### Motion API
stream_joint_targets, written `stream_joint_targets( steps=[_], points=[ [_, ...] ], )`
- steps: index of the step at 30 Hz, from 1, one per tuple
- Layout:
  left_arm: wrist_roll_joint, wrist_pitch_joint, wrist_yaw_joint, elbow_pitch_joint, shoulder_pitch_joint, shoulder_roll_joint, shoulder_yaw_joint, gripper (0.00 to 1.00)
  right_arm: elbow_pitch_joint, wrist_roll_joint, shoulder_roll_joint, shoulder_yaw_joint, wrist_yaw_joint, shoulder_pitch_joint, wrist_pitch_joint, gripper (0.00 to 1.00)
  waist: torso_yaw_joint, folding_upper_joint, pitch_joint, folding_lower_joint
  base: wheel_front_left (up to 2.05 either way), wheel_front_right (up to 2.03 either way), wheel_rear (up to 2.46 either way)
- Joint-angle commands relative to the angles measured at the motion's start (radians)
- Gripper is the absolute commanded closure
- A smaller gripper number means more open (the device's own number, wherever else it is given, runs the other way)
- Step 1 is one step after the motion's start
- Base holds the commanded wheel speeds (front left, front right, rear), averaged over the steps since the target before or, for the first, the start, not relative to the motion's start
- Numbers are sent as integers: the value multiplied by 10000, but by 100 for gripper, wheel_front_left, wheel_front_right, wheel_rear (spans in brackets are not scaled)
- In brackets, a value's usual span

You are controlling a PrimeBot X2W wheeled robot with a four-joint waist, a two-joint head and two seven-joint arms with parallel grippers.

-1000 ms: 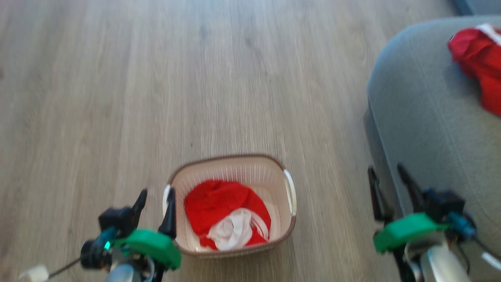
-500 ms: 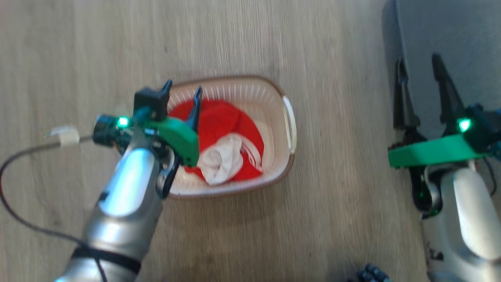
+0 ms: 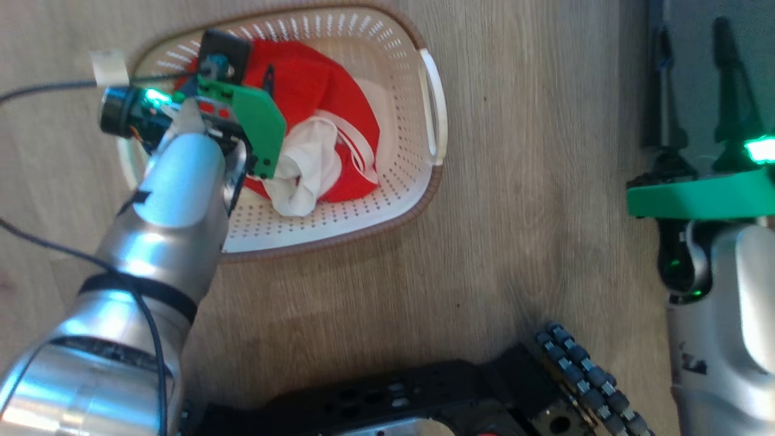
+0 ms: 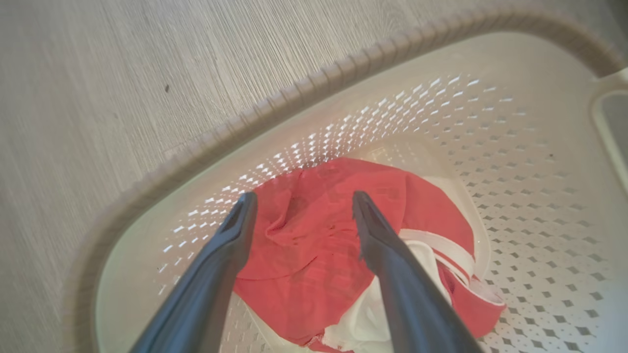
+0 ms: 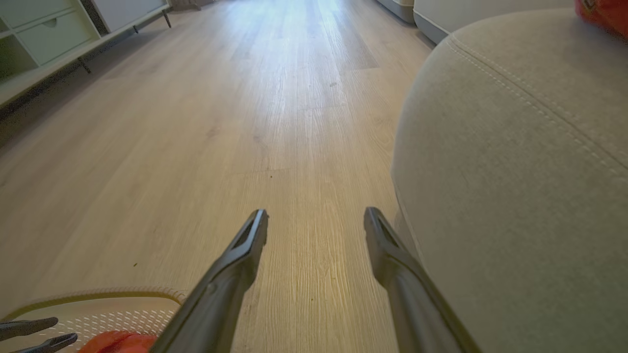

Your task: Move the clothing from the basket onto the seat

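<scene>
Your left tool (image 4: pixel 304 206) hangs fingers apart over the red clothing (image 3: pixel 315 85) heaped in the basket (image 3: pixel 396 200); your right tool (image 5: pixel 316 218), also spread and empty, sits beside the seat (image 5: pixel 515 171). Close too shallow and you may lift only the top layer, leaving the white cloth (image 3: pixel 303 169) behind; go too deep and a fingertip could snag the basket's holes.

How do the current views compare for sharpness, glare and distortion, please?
Head view: slightly soft, with glare on the left forearm. Left wrist view: wide-angle bowing of the basket rim, light glinting through its holes, clothing washed out to pink. Right wrist view: bright sheen on the far floor, sharp stitching on the seat.
</scene>
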Motion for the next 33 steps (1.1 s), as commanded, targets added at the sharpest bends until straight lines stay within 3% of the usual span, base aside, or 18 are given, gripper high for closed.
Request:
stream_joint_targets(
  steps=[1,11,29,30,33],
  points=[
    [85,79,84,-9,3,151,50,0,-350,55,26,80,-2,106,-67,0,-259,1,519,-2,0,0,0],
    [235,450,232,1325,-996,341,-325,0,-717,197,26,123,-2,26,-67,0,-511,1,1142,-2,0,0,0],
    [243,1029,423,1718,-1409,662,-699,0,-1110,493,26,438,-2,210,-67,0,-803,1,1598,-2,0,0,0],
    [250,1063,428,1724,-1408,663,-730,2,-1123,509,26,441,-2,223,-67,0,-826,1,1616,-2,0,0,0],
    [309,1057,486,1736,-1435,729,-846,22,-1168,579,26,483,-2,249,-67,0,-954,1,1682,-2,0,0,0]
  ],
)
